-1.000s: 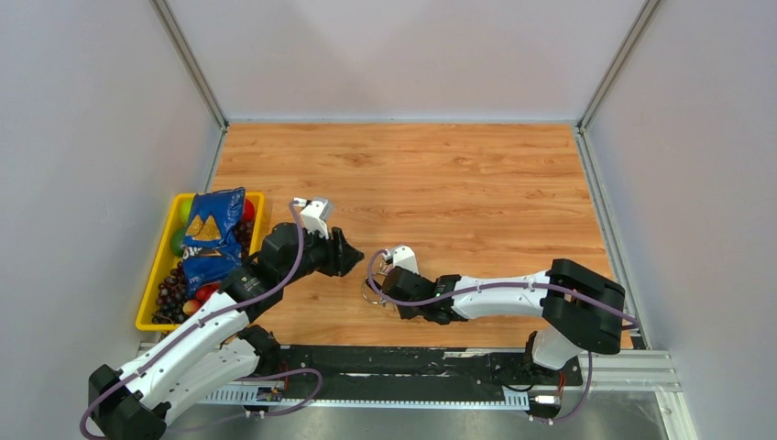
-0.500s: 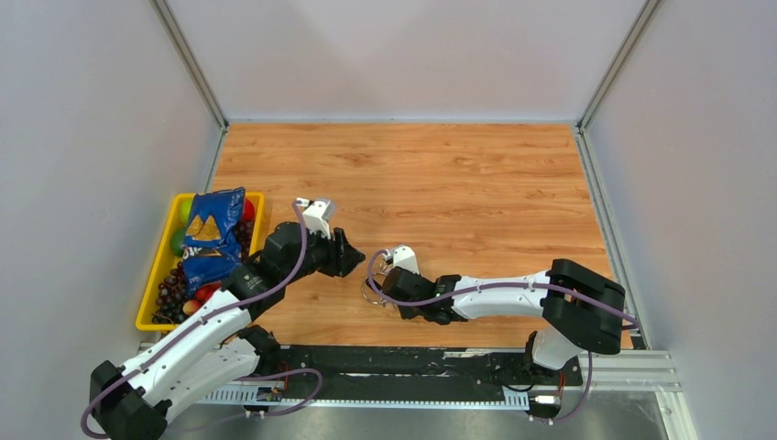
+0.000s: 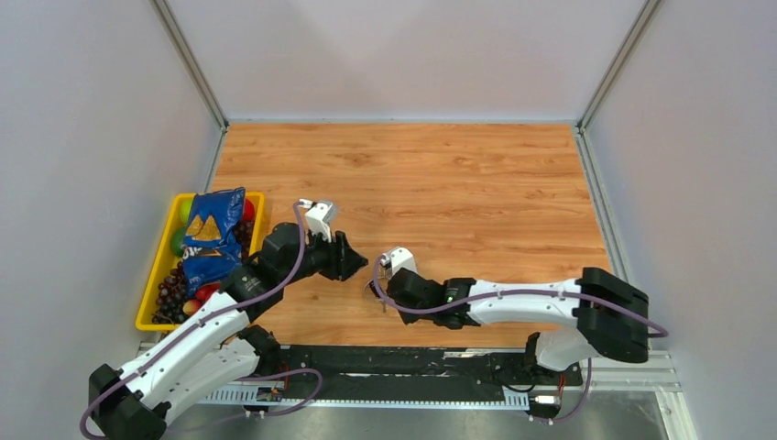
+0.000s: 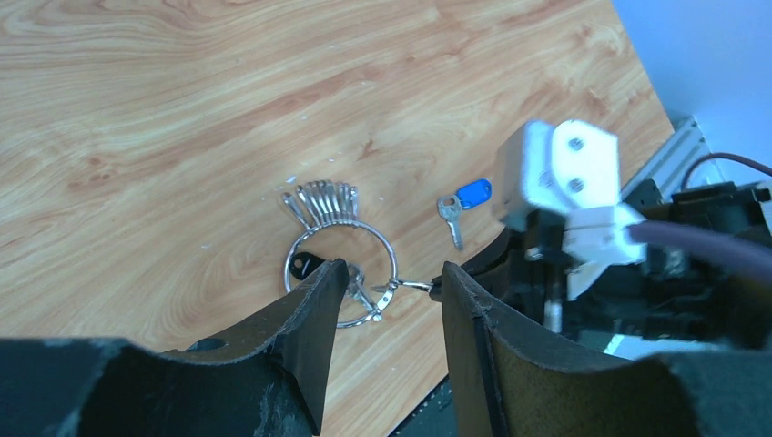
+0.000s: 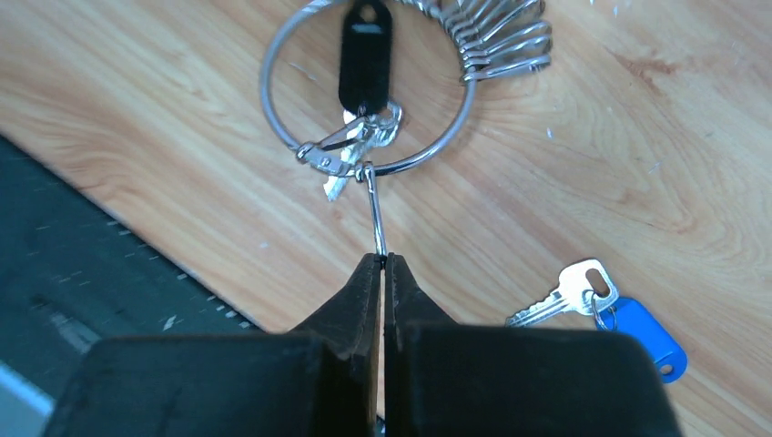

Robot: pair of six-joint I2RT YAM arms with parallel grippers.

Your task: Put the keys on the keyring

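Observation:
The keyring lies flat on the wooden table, a thin silver wire ring. On it are a black-headed key and a fan of small silver wire clips. My right gripper is shut on a thin straight wire end that sticks out from the ring's clasp. A blue-headed key lies loose on the table beside the ring. My left gripper is part open well above the table, beside the keyring. The blue-headed key lies beyond the ring.
A yellow tray at the left table edge holds a blue chips bag and fruit. My left gripper and right gripper meet near the front middle. A black rail runs along the near edge.
The right arm's elbow has swung right and its gripper has risen slightly. The left gripper has edged toward the ring.

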